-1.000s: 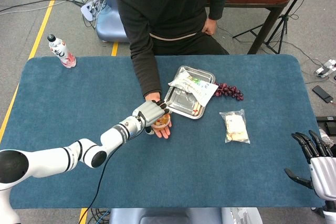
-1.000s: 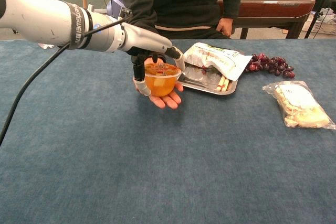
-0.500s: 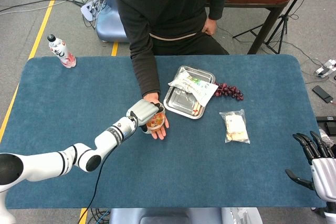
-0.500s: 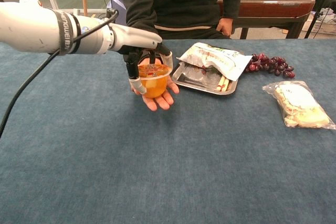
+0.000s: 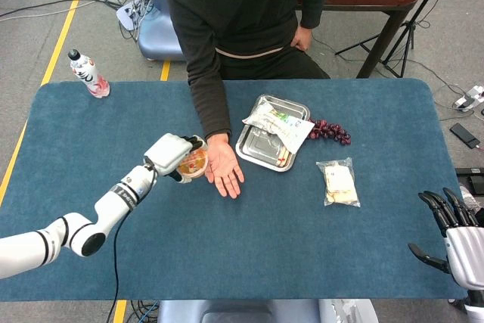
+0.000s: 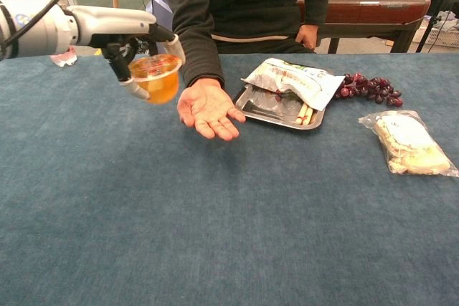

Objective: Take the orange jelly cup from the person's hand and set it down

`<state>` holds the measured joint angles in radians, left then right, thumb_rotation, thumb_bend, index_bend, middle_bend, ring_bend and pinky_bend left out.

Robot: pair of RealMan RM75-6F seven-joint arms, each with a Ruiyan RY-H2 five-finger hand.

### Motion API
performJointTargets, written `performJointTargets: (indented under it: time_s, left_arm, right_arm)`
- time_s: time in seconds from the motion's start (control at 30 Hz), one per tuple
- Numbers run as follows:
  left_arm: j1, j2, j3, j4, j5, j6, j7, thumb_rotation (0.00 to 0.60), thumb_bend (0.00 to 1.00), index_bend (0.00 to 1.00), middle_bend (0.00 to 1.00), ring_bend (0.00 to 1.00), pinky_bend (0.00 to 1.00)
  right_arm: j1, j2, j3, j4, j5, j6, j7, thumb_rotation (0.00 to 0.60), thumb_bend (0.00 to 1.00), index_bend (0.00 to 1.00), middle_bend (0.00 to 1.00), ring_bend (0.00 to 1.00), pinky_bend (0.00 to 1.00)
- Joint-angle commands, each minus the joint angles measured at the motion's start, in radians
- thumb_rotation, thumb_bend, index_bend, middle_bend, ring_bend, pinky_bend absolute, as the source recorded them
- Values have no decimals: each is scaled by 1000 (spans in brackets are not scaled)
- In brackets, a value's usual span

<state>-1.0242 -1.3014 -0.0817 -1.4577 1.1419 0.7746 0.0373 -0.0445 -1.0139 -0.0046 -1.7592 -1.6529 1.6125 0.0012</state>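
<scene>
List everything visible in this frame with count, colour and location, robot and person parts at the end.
orange jelly cup: one, orange, held above the table, beside the open palm
metal tray: one, silver, table centre
snack packet: one, white and green, lying across the tray
grapes: one bunch, dark purple, right of the tray
bagged food: one, clear bag with pale contents, right side of table
bottle: one, white and red with dark cap, far left corner
table: one, blue cover
person's hand: one, palm up, empty
left hand: white, holds the cup
right hand: dark fingers spread, at the table's right edge
</scene>
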Motion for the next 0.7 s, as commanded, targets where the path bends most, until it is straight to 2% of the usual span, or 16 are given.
performJointTargets:
  time_s: [0.03, 0.2, 0.37, 0.53, 0.7]
  left_arm:
    - [36, 13, 31, 0, 27, 16, 6, 600, 172, 401, 248, 347, 611]
    - [73, -24, 56, 40, 29, 16, 32, 600, 173, 394, 248, 347, 611]
    - [79, -107, 62, 121, -5, -6, 107, 600, 172, 366, 243, 346, 610]
    - [79, -145, 52, 145, -80, -42, 166, 600, 172, 215, 173, 268, 550]
    - [84, -164, 43, 150, -123, -57, 193, 600, 172, 124, 88, 196, 494]
  right_arm:
    - [7, -3, 0, -1, -2, -10, -2, 600, 112, 126, 148, 0, 163]
    - [17, -4, 2, -8, -8, -22, -14, 600, 112, 126, 148, 0, 163]
    - [20, -5, 1, -14, -9, -27, -22, 600, 112, 126, 148, 0, 163]
    - [14, -6, -2, -11, 0, -25, -19, 600, 112, 126, 148, 0, 163]
    - [19, -9, -2, -9, 2, -34, -18, 600, 112, 126, 148, 0, 163]
